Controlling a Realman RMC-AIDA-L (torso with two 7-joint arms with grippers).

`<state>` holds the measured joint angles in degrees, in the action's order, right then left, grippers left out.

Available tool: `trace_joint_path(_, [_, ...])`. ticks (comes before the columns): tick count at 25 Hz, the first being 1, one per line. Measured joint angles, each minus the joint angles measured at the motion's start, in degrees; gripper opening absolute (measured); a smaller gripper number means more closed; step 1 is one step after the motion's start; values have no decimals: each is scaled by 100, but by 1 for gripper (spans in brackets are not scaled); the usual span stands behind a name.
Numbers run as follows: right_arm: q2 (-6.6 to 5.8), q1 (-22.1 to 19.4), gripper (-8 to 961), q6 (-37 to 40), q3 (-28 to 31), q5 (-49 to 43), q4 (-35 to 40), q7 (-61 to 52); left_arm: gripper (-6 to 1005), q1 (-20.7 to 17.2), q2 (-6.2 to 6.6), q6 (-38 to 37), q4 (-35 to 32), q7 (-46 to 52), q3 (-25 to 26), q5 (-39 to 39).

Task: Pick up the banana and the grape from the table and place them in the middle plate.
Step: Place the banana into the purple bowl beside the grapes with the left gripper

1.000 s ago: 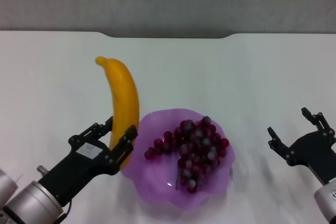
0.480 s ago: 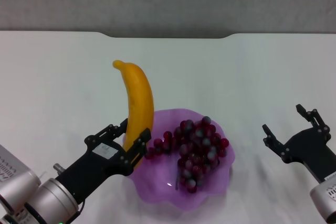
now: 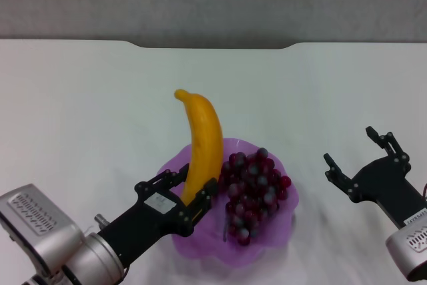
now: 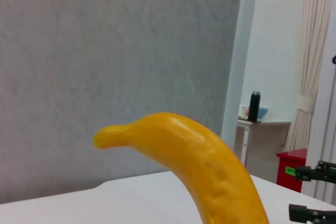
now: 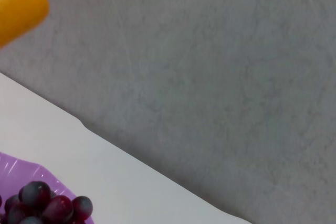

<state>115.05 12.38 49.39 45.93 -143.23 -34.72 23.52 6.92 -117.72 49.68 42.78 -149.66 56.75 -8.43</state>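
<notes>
My left gripper (image 3: 183, 195) is shut on the near end of the yellow-orange banana (image 3: 202, 139) and holds it above the left part of the purple scalloped plate (image 3: 275, 234). The banana points away from me; it also shows in the left wrist view (image 4: 205, 166) and the right wrist view (image 5: 18, 9). The bunch of dark red-purple grapes (image 3: 252, 188) lies in the plate, also showing in the right wrist view (image 5: 44, 205). My right gripper (image 3: 355, 159) is open and empty, to the right of the plate above the white table (image 3: 80, 111).
The table's far edge has a shallow notch (image 3: 213, 46) against a grey wall. In the left wrist view a side table with a dark bottle (image 4: 254, 106) and a red box (image 4: 294, 167) stand beyond the table.
My left gripper has carried the banana to the right, from beside the plate to above its left part. My right gripper has drifted slightly left, still open.
</notes>
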Motion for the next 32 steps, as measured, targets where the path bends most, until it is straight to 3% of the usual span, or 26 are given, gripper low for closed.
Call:
trace_joint_path(6, [-3, 17, 897, -14, -36, -8, -30, 6, 482, 210, -2, -5, -183, -9, -118, 148])
trace_joint_path(32, [-9, 71, 897, -70, -138, 15, -62, 13, 483, 292, 28, 18, -346, 69, -146, 299])
